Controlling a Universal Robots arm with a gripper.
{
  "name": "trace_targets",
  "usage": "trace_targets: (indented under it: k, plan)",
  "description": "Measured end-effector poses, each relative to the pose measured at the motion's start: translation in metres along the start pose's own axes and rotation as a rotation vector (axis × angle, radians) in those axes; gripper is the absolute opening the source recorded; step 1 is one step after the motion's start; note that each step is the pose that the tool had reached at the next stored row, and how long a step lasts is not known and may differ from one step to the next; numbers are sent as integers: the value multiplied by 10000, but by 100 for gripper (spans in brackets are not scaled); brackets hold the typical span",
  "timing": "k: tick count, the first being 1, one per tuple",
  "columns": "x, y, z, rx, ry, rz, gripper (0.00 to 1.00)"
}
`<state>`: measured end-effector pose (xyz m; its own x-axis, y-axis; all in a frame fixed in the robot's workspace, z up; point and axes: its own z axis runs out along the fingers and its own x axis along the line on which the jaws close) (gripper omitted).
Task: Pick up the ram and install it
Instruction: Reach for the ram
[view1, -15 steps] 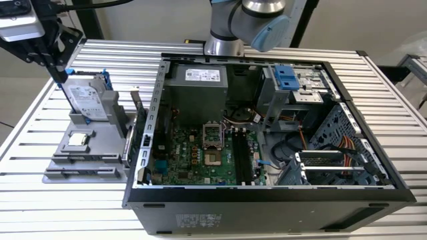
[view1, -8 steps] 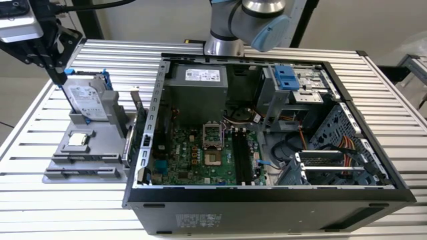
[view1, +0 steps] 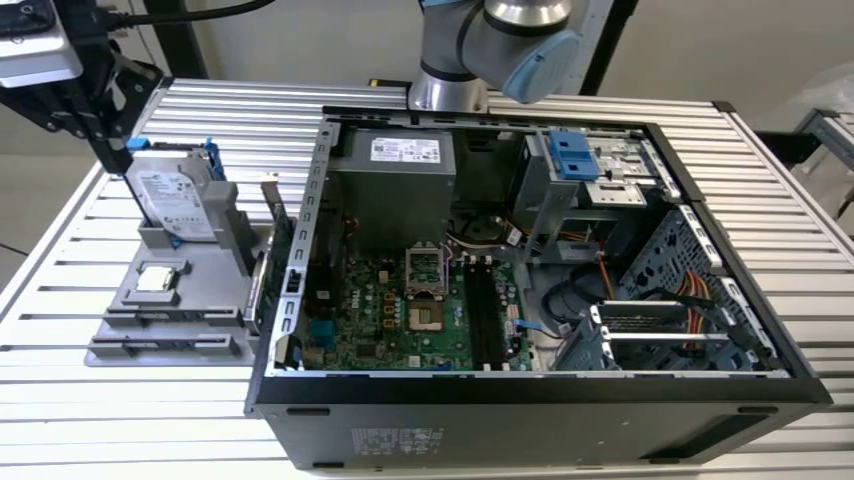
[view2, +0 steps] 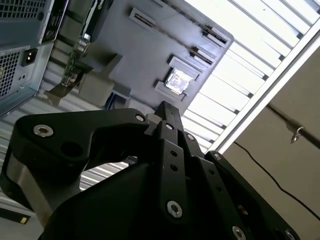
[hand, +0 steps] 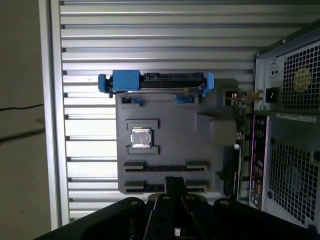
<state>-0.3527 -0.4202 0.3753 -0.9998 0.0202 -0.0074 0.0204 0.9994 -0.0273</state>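
The gripper hangs above the tray, jaws pressed together, empty. The ram is judged light, stiff and fragile, so it wants a mid-length pinch across its 2 faces.

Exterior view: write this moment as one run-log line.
tool shut | above gray tray | hard drive and processor chip in tray
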Motion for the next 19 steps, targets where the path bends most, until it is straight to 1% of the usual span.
trace_targets:
  k: [19]
  plan:
    - [-8,-84,6,305,-2,137,0]
